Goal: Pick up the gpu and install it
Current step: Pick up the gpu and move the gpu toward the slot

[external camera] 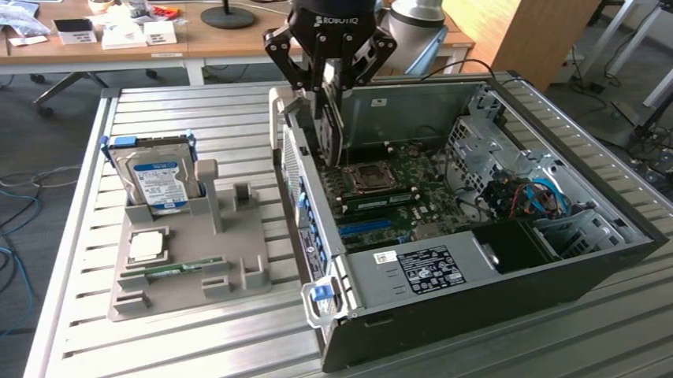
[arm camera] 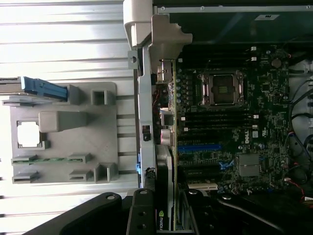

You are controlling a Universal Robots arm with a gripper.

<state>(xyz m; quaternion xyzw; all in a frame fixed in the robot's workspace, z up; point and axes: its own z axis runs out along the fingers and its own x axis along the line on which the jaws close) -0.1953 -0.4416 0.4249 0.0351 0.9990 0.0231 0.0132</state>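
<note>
Black end effector (external camera: 328, 83) grips the thin gpu (external camera: 329, 130) on edge over the open computer case (external camera: 494, 315) by its back wall (external camera: 298, 169), where a small tilt might make it bump metal or miss the blue slot (external camera: 366, 228).

The thin dark gpu (external camera: 329, 134) hangs upright, edge-down, over the motherboard (external camera: 405, 185) edge.

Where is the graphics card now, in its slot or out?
Out. The gripper holds the graphics card upright above the open computer case, and the blue slot on the board lies bare.
</note>
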